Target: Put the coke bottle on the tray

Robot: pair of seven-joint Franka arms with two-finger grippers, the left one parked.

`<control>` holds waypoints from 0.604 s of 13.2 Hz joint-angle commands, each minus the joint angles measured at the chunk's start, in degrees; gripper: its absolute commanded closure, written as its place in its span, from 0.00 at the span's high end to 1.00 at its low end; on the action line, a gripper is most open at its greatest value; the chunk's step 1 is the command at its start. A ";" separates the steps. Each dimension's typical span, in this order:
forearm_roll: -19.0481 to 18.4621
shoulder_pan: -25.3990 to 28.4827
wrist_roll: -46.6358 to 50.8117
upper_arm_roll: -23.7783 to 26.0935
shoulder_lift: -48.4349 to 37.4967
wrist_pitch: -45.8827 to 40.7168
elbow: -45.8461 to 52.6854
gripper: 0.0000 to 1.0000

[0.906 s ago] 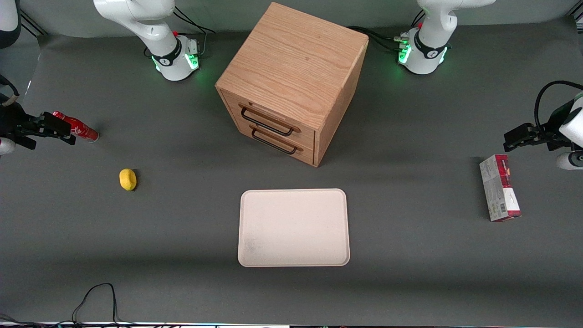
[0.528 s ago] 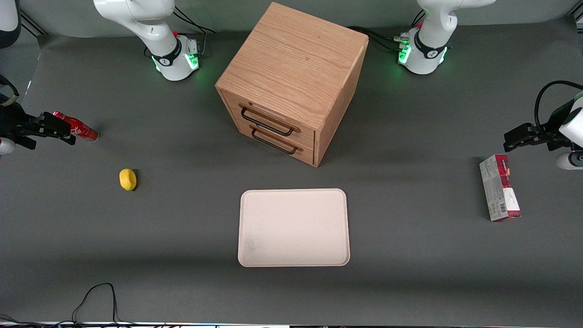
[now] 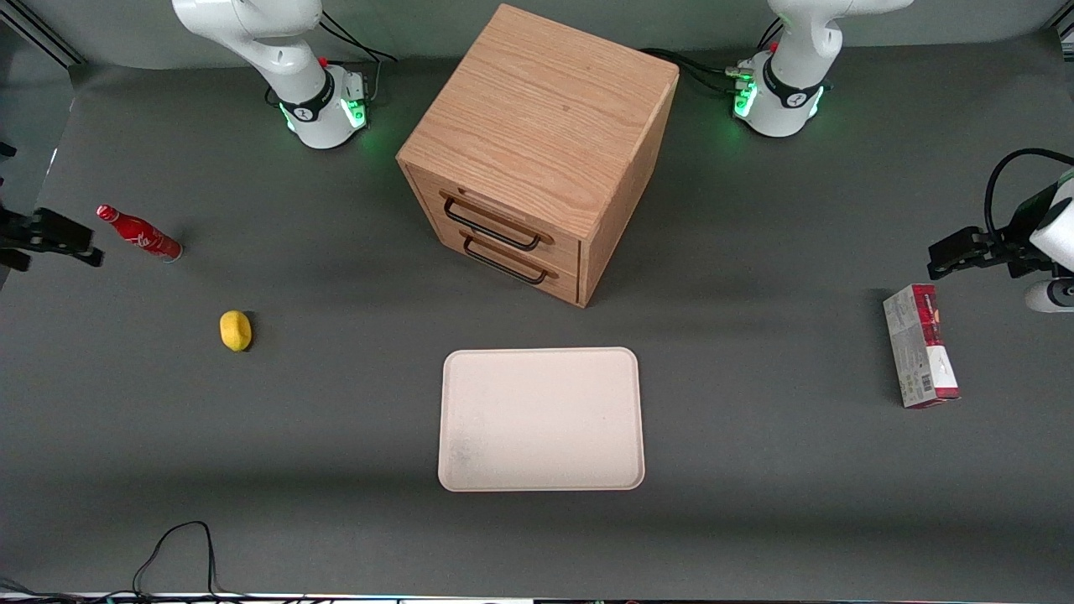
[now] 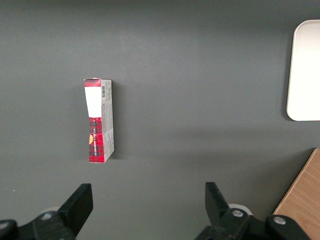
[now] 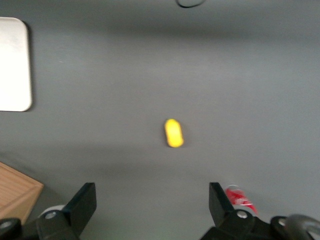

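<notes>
Showing lemon (image 5: 173, 133), jaws spread, gripper (image 5: 150, 200)

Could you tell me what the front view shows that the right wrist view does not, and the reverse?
Only the front view shows the red-and-white carton and the whole coke bottle, standing apart from the gripper. Only the right wrist view shows the open fingers up close. Both show the lemon, tray and wooden cabinet.

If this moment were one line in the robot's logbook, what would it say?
claw: open, beside bottle, holding nothing | coke bottle: standing on table, untouched | tray: bare | step: grasp not yet made
</notes>
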 commanded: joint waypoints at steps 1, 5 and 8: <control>0.20 -0.27 -7.82 -8.01 1.91 -0.24 2.62 1.00; 0.29 0.08 -14.95 -15.66 -1.23 -1.12 -1.05 1.00; -2.85 0.17 -16.28 -18.66 -12.37 0.01 -11.76 1.00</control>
